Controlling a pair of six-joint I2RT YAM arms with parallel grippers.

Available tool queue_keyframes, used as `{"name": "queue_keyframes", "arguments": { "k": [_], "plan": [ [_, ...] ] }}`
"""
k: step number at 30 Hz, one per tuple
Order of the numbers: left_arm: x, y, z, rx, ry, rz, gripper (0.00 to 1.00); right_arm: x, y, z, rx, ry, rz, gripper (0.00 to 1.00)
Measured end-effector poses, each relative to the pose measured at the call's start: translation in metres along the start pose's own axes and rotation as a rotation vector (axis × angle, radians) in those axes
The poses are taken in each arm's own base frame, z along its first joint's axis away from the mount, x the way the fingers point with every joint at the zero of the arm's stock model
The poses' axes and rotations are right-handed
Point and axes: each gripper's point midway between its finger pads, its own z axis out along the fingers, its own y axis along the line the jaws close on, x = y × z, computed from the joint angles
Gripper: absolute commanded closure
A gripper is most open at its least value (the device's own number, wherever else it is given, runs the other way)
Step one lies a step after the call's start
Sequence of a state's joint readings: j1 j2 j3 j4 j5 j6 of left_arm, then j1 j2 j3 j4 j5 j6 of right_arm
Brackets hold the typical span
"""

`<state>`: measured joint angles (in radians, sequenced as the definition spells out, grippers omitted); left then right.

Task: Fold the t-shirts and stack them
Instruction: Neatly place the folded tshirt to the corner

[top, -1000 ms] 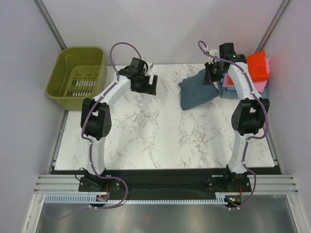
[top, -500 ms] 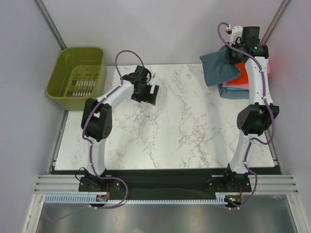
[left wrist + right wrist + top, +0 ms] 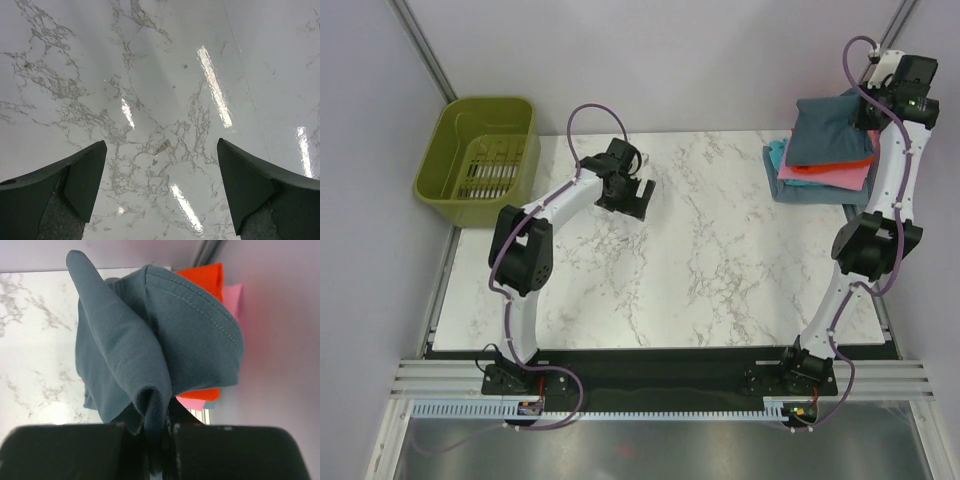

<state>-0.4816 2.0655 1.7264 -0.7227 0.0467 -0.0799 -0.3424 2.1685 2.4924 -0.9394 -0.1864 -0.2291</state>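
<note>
My right gripper (image 3: 872, 112) is shut on the slate blue-grey t-shirt (image 3: 830, 130), which hangs folded over the stack at the table's far right corner. In the right wrist view the shirt (image 3: 150, 345) bunches between the closed fingers of the right gripper (image 3: 157, 440). Under it lie the red-orange shirt (image 3: 823, 169), the pink shirt (image 3: 840, 181) and the teal blue shirt (image 3: 777, 157). The red-orange (image 3: 205, 277) and pink (image 3: 232, 295) ones also show in the right wrist view. My left gripper (image 3: 633, 196) is open and empty over bare marble, its jaws wide apart in the left wrist view (image 3: 161, 175).
An olive-green plastic basket (image 3: 480, 160) stands on the table's far left corner. The marble table (image 3: 650, 280) has side walls close to its left and right edges, and the right wall is next to the stack.
My right gripper has carried the blue-grey shirt from the table's far middle up and right, over the stack. My left gripper has shifted slightly toward the near side.
</note>
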Motion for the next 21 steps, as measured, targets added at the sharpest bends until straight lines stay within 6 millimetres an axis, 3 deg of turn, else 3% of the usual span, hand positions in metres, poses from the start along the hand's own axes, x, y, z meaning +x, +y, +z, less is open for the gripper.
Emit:
{"name": "queue_keyframes", "arguments": {
  "k": [4, 11, 16, 21],
  "plan": [
    [0.004, -0.011, 0.002, -0.007, 0.008, 0.04, 0.01, 0.017, -0.024, 0.019, 0.027, 0.032, 0.022, 0.99],
    [0.017, -0.034, 0.006, -0.032, 0.028, 0.129, 0.01, 0.051, -0.029, 0.071, 0.023, 0.095, 0.037, 1.0],
    [0.028, -0.046, 0.009, -0.036, 0.05, 0.185, 0.01, 0.056, -0.042, 0.096, 0.074, 0.079, 0.028, 1.0],
    [0.034, -0.042, 0.01, -0.055, 0.064, 0.203, 0.01, 0.046, -0.053, 0.101, 0.125, 0.038, 0.02, 1.0]
  ]
}}
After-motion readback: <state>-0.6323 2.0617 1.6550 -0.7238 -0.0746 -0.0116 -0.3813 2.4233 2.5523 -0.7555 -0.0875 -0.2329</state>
